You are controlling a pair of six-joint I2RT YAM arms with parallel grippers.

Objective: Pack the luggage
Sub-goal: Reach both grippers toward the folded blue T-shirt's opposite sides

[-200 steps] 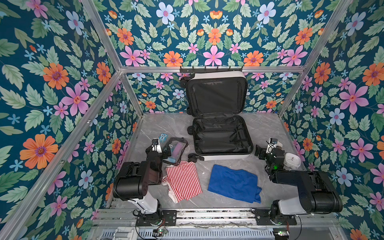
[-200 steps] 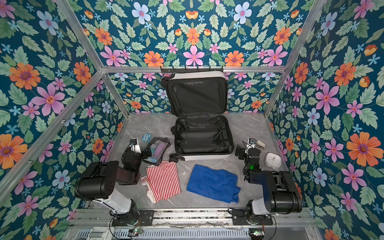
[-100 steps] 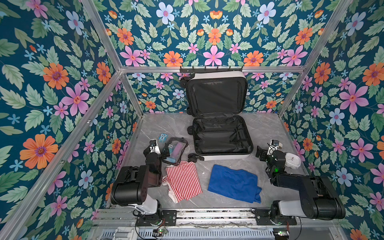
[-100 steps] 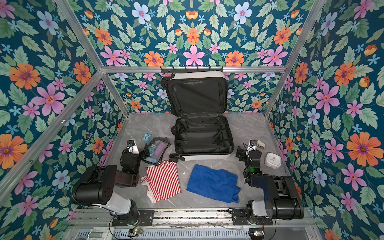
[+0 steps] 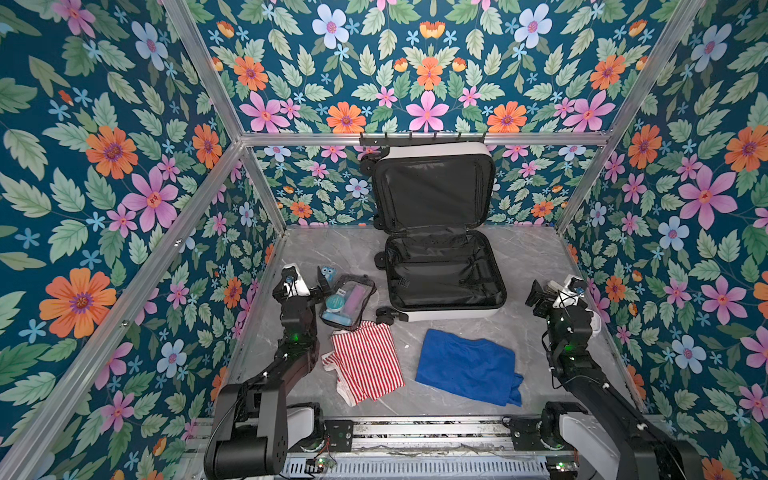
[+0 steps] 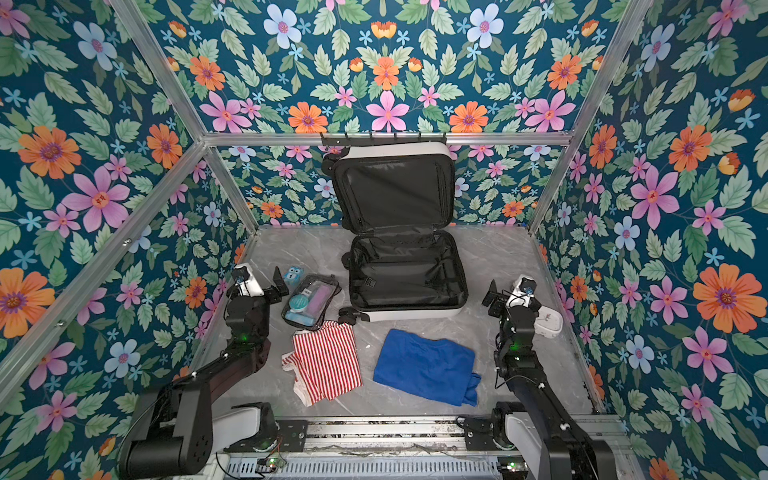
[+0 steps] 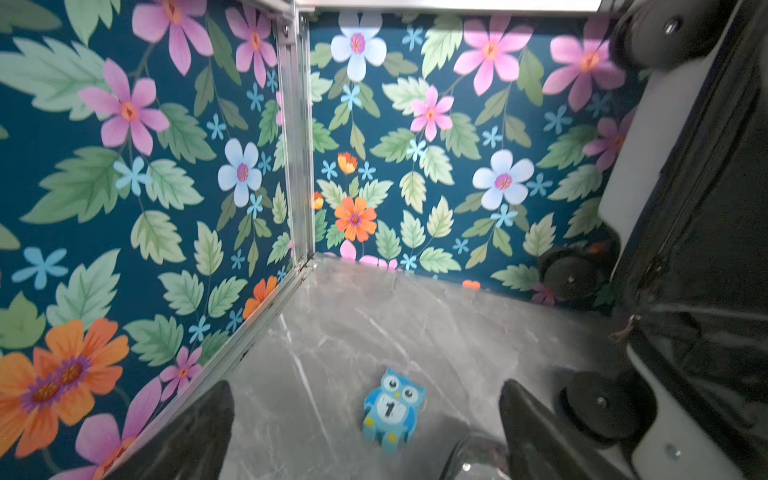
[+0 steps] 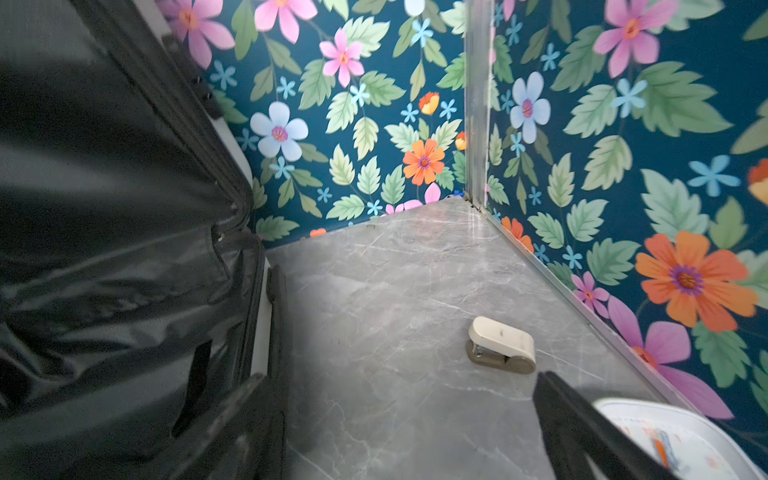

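The white luggage point(image 5: 453, 314) point(image 6: 415, 314) lies open at the back middle, its black-lined lid propped against the rear wall; nothing shows inside it. On the left, my left gripper point(image 5: 306, 278) point(image 6: 262, 279) is open above the floor, beside a clear toiletry pouch point(image 5: 347, 301) point(image 6: 311, 301). In the left wrist view a blue owl figure point(image 7: 394, 409) lies on the floor beyond its spread fingers. Right of the luggage, my right gripper point(image 5: 555, 291) point(image 6: 508, 291) point(image 8: 407, 432) is open and holds nothing.
A red-and-white striped cloth point(image 5: 368, 361) point(image 6: 328, 361) and a blue cloth point(image 5: 467, 365) point(image 6: 426, 365) lie in front of the luggage. A small white stapler point(image 8: 503, 345) and a white case point(image 6: 548, 322) point(image 8: 673, 440) sit by the right wall. Floral walls enclose the marble floor.
Both arms have raised their grippers. The left gripper rose beside the pouch and owl. The right gripper moved up along the luggage's right side. Both stayed open.
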